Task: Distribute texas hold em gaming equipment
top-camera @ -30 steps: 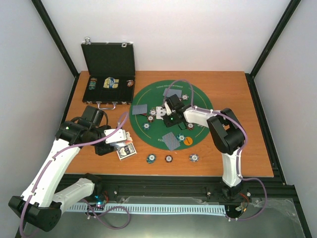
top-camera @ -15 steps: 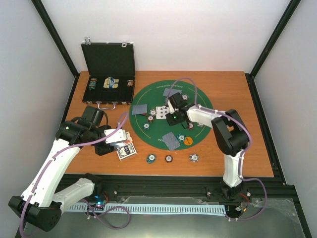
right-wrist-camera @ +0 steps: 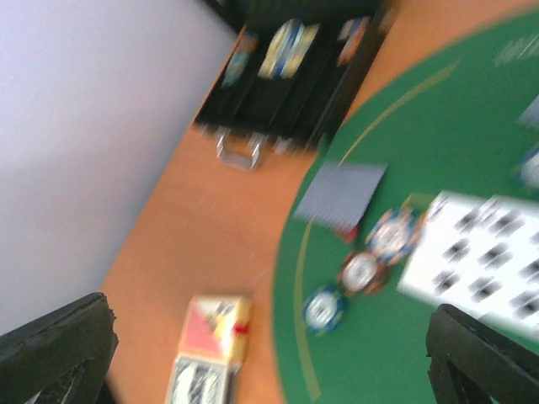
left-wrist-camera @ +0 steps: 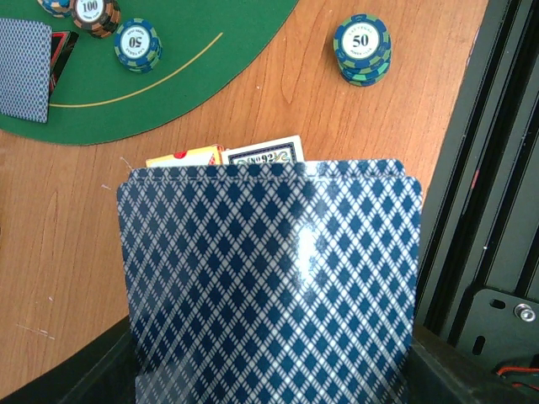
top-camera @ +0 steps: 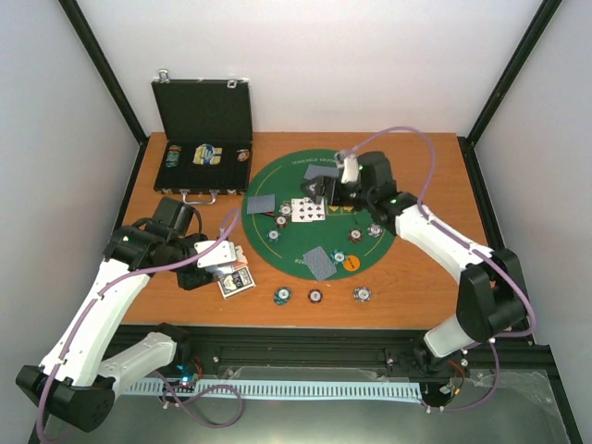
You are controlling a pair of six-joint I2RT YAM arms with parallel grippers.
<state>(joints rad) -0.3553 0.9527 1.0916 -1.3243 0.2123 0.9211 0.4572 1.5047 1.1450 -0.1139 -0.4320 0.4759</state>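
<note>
My left gripper is shut on a deck of blue-diamond-backed playing cards that fills the left wrist view, just above the card box. My right gripper hovers open and empty over the green mat, beside the face-up cards. In the blurred right wrist view the fingers stand wide apart, with the face-up cards and three chips below. Face-down cards lie on the mat near an orange disc. A red-edged token peeks from under a face-down card.
The black case stands open at the back left with chips inside. Three chip stacks sit on the wood in front of the mat. The card box lies by my left gripper. A black frame rail runs along the table's near edge.
My right gripper has opened, leaving the face-up cards on the mat, and has risen almost straight up. The left arm has not moved.
</note>
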